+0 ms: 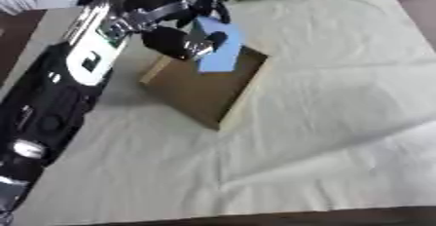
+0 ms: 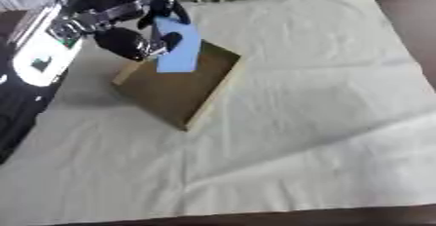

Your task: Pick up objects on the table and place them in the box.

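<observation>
Blue flat card (image 1: 220,45) pinched by left hand (image 1: 183,42) over wooden box (image 1: 204,91).

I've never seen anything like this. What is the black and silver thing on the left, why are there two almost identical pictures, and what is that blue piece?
Both pictures come from the two eyes of a camera in a humanoid robot's head, looking down at its work. The black and silver shape is its left arm, ending in the left hand, whose fingers are curled round a flat blue object. It holds that over a shallow brown box, which sits on a table covered by a white cloth. The right hand is out of view.
</observation>
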Available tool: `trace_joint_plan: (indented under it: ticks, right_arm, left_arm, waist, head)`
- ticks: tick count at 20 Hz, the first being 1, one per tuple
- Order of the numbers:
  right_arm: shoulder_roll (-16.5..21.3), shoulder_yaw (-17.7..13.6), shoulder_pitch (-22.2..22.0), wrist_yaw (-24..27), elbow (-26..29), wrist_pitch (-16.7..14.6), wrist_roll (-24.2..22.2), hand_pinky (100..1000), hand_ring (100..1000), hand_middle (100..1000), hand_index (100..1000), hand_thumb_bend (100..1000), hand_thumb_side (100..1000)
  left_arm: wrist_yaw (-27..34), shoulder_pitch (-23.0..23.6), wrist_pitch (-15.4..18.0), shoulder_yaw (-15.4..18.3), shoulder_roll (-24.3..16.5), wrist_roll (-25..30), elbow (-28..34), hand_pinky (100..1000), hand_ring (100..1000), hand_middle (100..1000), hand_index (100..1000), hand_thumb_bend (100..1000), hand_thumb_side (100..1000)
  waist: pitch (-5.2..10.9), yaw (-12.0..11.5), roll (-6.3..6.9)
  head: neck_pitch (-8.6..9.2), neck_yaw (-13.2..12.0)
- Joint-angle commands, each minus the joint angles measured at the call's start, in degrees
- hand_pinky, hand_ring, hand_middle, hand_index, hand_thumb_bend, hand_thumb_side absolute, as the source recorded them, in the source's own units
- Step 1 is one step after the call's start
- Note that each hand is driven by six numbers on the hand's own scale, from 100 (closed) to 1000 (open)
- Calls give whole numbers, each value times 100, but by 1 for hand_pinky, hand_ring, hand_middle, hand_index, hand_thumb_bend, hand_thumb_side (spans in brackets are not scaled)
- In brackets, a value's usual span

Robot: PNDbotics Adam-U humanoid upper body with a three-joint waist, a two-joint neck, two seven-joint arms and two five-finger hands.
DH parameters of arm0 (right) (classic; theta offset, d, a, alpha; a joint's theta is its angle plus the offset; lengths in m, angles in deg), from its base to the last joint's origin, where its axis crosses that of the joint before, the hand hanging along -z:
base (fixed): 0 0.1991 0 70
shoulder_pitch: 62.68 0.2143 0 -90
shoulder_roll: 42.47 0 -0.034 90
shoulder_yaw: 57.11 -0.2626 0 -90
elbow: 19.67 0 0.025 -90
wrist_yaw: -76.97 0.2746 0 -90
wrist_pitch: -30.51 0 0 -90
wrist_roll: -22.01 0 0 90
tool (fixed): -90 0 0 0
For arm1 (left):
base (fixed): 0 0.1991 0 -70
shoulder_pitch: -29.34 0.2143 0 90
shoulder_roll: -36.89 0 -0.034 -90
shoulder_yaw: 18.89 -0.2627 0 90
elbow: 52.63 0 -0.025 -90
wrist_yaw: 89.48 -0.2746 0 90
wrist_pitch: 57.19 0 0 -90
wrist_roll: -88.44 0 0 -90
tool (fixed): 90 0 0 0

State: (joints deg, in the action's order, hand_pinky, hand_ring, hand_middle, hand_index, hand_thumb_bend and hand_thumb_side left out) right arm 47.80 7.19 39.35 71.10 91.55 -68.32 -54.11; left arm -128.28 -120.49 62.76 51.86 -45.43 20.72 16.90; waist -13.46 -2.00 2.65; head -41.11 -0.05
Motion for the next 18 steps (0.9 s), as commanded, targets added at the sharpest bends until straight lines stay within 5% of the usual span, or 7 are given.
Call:
trace_joint_plan:
  ticks: [1,9,18]
  right_arm:
    - [56,5,78,62,41,-23,-25,677,724,567,789,100,552]
    - [37,11,96,93,12,-42,-49,677,723,565,789,100,550]
    - [36,9,91,109,-30,-64,-72,677,723,564,789,100,549]
  left_arm:
    - [-389,-131,199,58,231,-308,-227,373,207,178,557,100,275]
    - [-1007,-90,475,211,477,-888,-807,357,196,167,538,100,287]
    - [-631,-1,273,394,493,-1012,-567,330,182,151,531,100,374]
  waist:
    - [69,16,-48]
    - [47,29,-90]
    - [32,8,-118]
  head:
    - [82,-32]
    - [130,-32]
    - [137,-21]
